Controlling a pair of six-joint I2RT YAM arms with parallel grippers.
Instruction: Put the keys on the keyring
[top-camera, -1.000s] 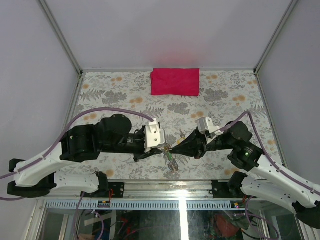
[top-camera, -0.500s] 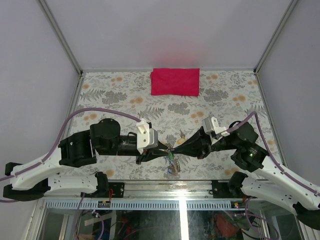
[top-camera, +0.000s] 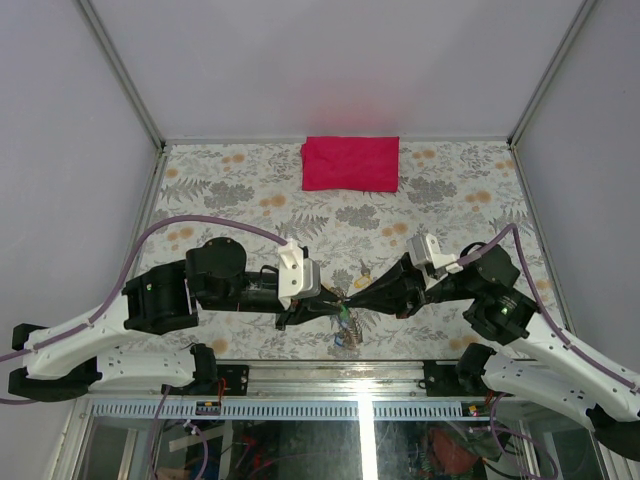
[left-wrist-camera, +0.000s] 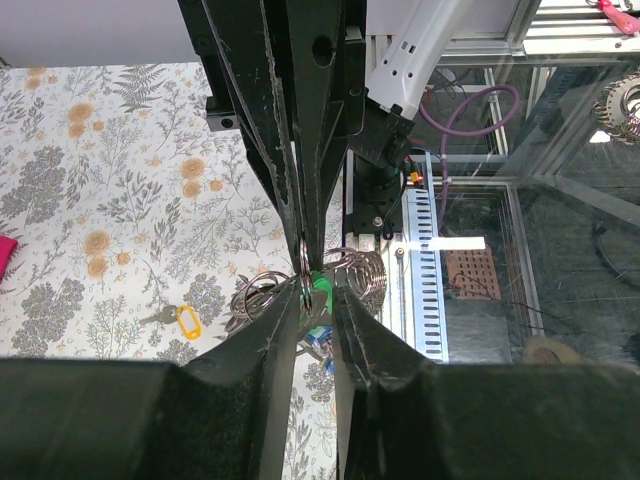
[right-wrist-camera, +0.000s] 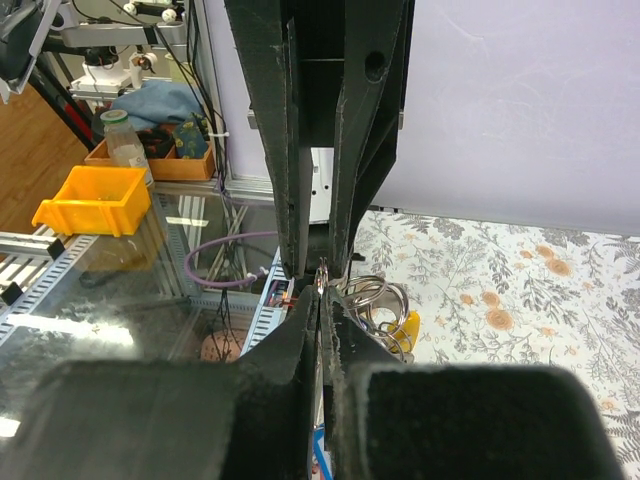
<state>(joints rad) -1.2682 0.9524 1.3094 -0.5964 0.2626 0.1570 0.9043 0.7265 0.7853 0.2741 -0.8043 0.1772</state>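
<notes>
My two grippers meet tip to tip above the near edge of the table. My right gripper (top-camera: 352, 298) is shut on the thin silvery keyring (right-wrist-camera: 322, 274), which stands edge-on between its pads. My left gripper (left-wrist-camera: 320, 296) is almost shut on a key with a green tag (left-wrist-camera: 322, 291), held against that ring (left-wrist-camera: 303, 262). Other silvery rings (left-wrist-camera: 362, 270) and a blue tag (left-wrist-camera: 320, 340) hang from the cluster (top-camera: 345, 322). A yellow tag (right-wrist-camera: 408, 330) hangs behind the rings in the right wrist view. A loose key with a yellow tag (left-wrist-camera: 180, 320) lies on the table (top-camera: 362, 270).
A red cloth (top-camera: 350, 163) lies flat at the far middle of the flowered table (top-camera: 230, 190). The table's near edge with its metal rail (top-camera: 330, 372) is just below the grippers. Frame posts (top-camera: 150, 130) stand at the back corners.
Both wrists have shifted slightly, the left wrist back to the left and the right wrist to the right. The grippers stay tip to tip, with the key cluster hanging between them.
</notes>
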